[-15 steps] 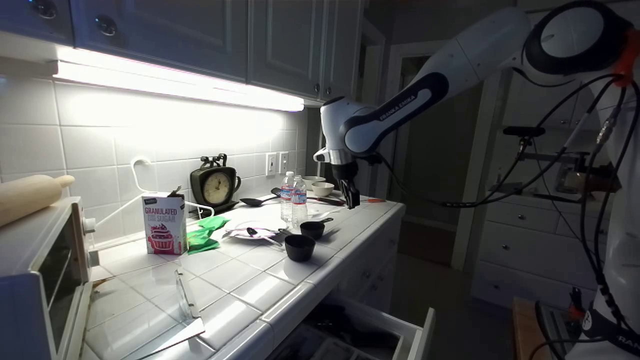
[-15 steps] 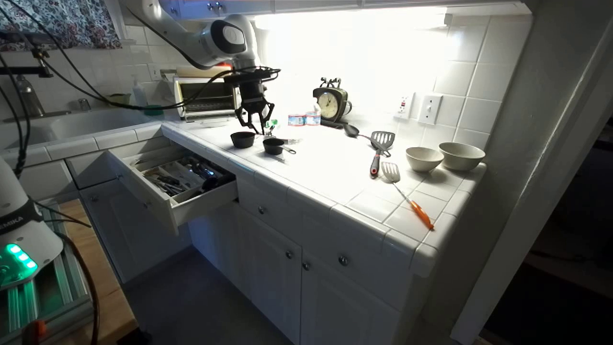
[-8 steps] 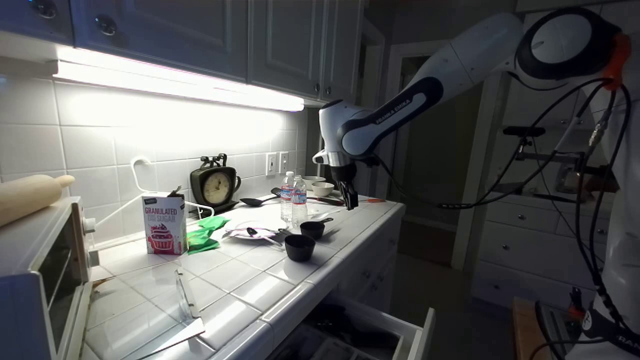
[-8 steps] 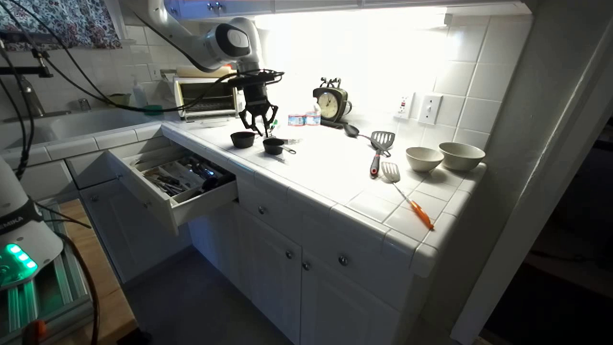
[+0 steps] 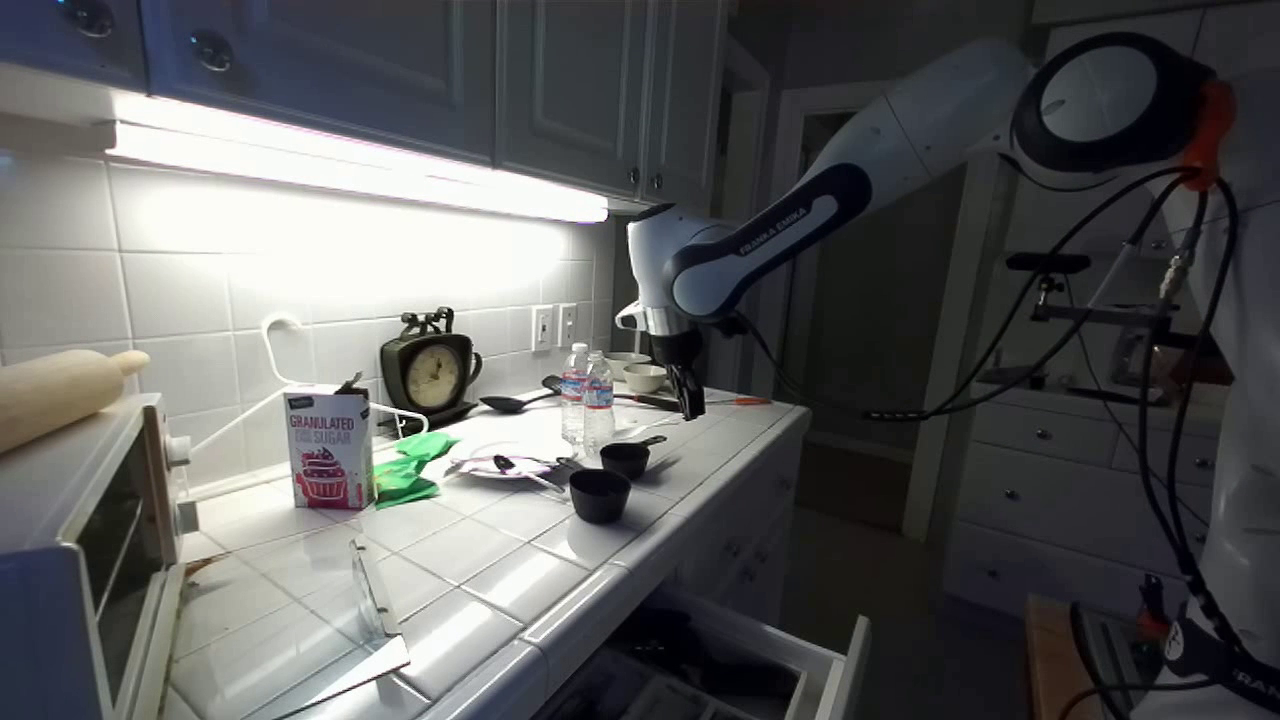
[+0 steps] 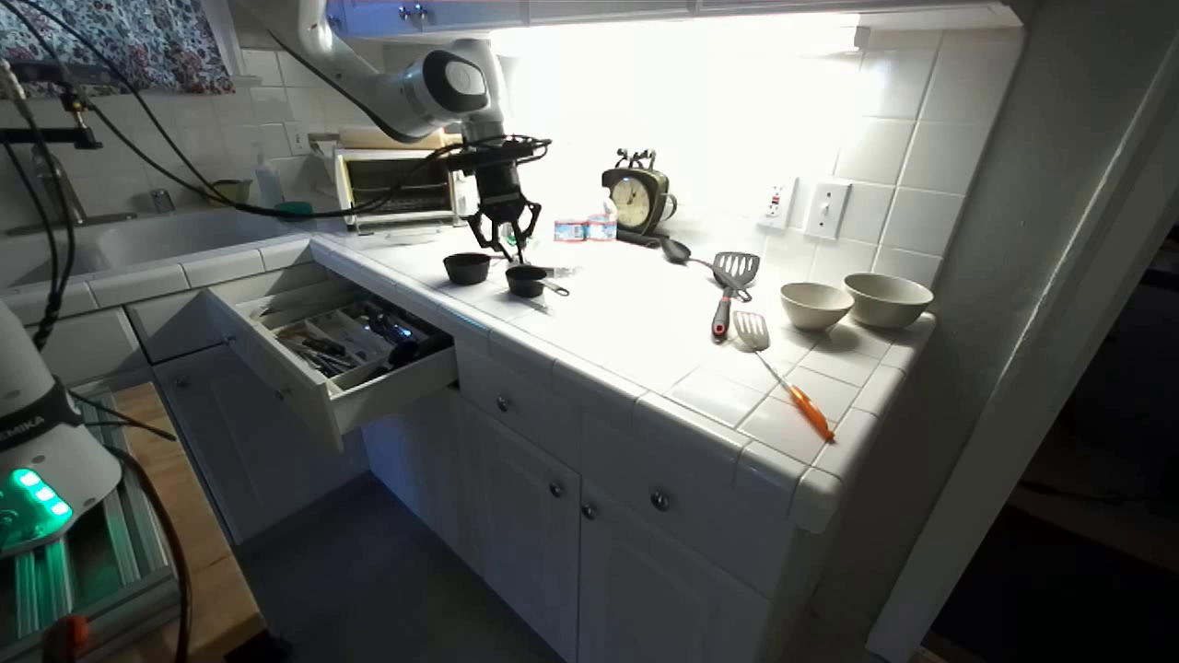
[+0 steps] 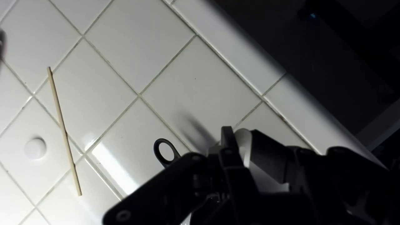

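Notably, only the wrist view shows a thin wooden stick [image 7: 63, 131] and a white disc [image 7: 35, 148], while just an exterior view takes in the sugar box [image 5: 330, 450]. The gripper [image 6: 514, 259] hangs with its fingers slightly apart. In an exterior view the small black measuring cup [image 6: 526, 283] lies near, below it at five o'clock, and the larger measuring cup [image 6: 467, 269] between eight and nine.

Ext. views opp., shared countertop [image 6: 608, 318]
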Controlling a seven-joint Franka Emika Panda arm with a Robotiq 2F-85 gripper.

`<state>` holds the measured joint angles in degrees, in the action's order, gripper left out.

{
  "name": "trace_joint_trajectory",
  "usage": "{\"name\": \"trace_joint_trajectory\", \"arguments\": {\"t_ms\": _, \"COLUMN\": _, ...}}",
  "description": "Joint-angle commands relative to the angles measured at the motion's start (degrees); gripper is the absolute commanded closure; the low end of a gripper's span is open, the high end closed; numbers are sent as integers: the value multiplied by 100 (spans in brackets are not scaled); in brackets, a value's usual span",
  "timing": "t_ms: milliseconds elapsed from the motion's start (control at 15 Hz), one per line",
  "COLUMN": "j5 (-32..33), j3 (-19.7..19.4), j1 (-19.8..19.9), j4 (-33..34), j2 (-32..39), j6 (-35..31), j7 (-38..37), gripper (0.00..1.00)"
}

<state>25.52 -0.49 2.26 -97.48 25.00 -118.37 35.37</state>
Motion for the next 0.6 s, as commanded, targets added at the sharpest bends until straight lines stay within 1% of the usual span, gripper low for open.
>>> {"name": "trace_joint_trajectory", "arguments": {"t_ms": 0, "j5": 251, "j3": -67, "j1": -152, "j4": 304, "j2": 198, "j6": 198, "j7": -186, "gripper": 96}}
{"name": "trace_joint_trajectory", "arguments": {"t_ms": 533, "j5": 774, "j3": -139, "j1": -266, "j4": 271, "j2": 204, "j6": 302, "j7": -288, "gripper": 96}}
